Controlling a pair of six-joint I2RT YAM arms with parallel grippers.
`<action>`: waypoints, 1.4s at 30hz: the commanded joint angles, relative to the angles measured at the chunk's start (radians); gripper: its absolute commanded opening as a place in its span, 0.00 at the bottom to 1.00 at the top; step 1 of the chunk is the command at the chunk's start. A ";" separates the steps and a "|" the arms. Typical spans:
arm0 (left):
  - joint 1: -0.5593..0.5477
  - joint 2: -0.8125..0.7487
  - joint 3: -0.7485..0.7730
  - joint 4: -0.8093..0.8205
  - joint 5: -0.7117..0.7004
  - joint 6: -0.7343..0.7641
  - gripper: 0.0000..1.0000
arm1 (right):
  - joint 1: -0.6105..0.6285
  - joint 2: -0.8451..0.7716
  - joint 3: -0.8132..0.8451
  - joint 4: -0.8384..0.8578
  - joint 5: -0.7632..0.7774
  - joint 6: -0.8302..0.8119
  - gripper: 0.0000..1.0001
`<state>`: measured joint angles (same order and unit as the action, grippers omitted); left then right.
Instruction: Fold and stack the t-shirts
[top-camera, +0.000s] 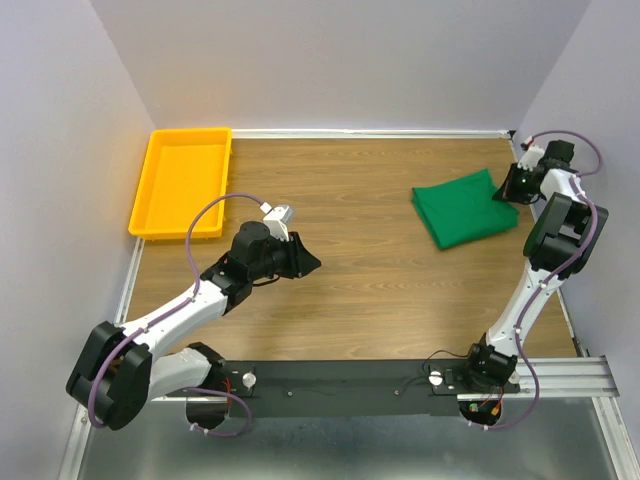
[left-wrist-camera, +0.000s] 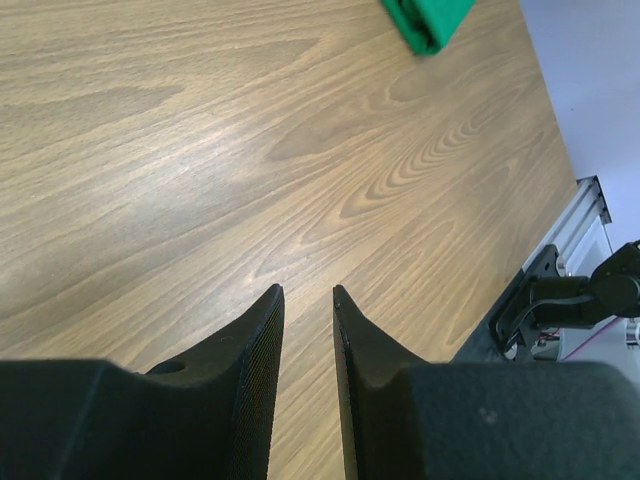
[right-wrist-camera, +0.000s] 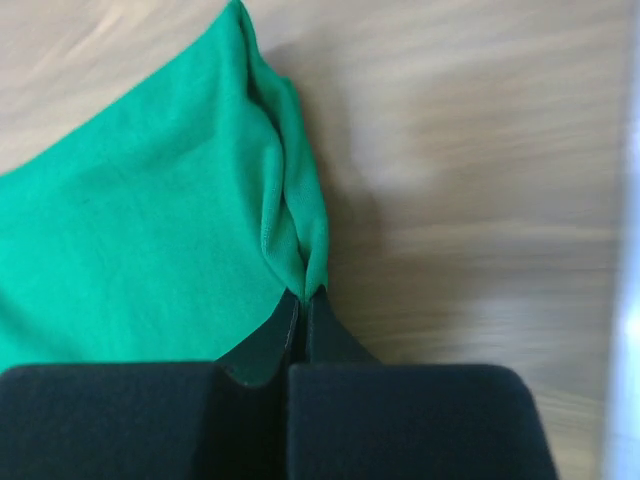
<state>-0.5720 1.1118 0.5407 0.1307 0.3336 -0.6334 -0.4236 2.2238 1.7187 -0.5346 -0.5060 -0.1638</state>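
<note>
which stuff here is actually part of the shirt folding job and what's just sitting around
In the job: green t-shirt, lying folded at the far right; right gripper, shut on its edge; left gripper, slightly open above bare wood.
Just there: yellow tray at the far left; table.

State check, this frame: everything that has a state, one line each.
t-shirt: folded, lying on the table, one edge pinched.
right gripper: shut on the t-shirt's edge.
left gripper: open, holding nothing, over bare wood.
yellow tray: empty, at the far left corner.
</note>
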 joint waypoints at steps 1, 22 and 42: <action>0.012 0.016 -0.001 0.026 0.007 0.014 0.34 | 0.014 -0.049 0.065 0.137 0.265 0.006 0.00; 0.107 -0.207 0.151 -0.221 -0.408 0.126 0.80 | 0.127 -0.421 -0.328 0.147 0.175 -0.374 1.00; 0.589 -0.346 0.271 -0.293 -0.282 0.390 0.98 | 0.151 -1.481 -0.949 0.231 0.805 0.325 1.00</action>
<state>0.0116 0.7910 0.7773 -0.1677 -0.0219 -0.3511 -0.2733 0.7517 0.7811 -0.1303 0.1852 0.0940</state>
